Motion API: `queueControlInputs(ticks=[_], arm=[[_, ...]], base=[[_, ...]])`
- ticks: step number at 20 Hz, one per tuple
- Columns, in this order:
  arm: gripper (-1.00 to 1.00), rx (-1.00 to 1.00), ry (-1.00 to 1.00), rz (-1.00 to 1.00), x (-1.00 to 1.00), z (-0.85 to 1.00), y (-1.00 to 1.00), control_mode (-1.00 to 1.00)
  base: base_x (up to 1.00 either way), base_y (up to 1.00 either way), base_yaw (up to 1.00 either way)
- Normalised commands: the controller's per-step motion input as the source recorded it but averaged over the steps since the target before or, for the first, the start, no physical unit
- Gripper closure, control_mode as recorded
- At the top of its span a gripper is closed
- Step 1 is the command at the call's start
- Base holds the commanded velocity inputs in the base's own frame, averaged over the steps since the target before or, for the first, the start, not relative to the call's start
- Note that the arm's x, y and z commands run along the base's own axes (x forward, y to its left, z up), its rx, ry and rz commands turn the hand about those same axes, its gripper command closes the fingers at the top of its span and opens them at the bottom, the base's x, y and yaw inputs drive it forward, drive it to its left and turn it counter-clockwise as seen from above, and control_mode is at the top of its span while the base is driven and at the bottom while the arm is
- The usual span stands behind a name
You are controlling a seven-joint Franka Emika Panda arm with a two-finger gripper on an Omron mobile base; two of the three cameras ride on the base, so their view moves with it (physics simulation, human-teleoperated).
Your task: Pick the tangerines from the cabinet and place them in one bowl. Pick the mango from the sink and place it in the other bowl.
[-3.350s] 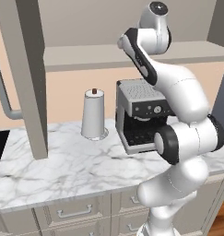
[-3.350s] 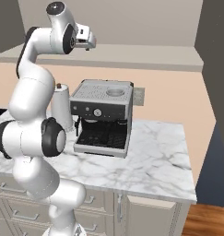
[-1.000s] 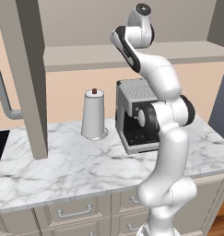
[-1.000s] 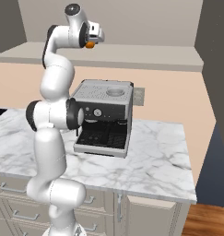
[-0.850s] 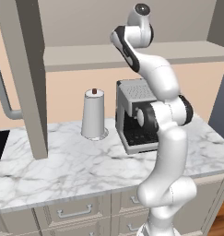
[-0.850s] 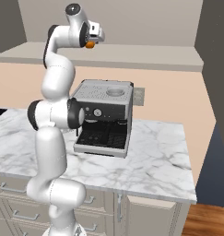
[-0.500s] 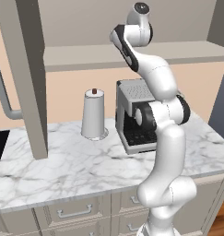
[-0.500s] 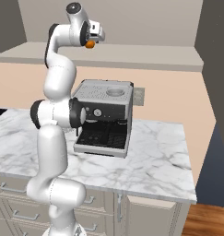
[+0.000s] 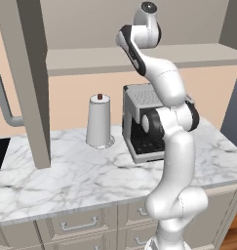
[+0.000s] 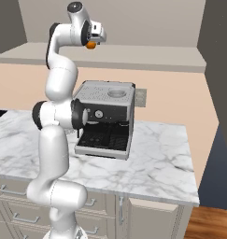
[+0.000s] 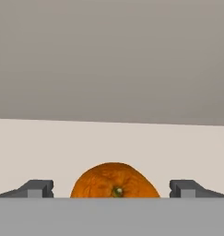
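The tangerine's lower half is cut off between the tool's fingertips.

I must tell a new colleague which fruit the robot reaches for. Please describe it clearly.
Look at the long beige shelf above the coffee machine. Toward its back, between the open gripper, sits a tangerine, the one small round orange thing up there.

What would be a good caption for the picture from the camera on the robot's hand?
A tangerine sits on the cabinet shelf between the fingertips of the open gripper.
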Motion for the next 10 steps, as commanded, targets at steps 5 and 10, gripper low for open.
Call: queueControlInputs(ticks=[5,10], arm=[[-1.0,0.0,0.0,0.0,0.01,-0.16,0.0,-1.0],[1.0,0.0,0.0,0.0,0.13,-0.11,0.0,-1.0]], base=[[0.0,0.0,0.0],[0.0,0.0,0.0]])
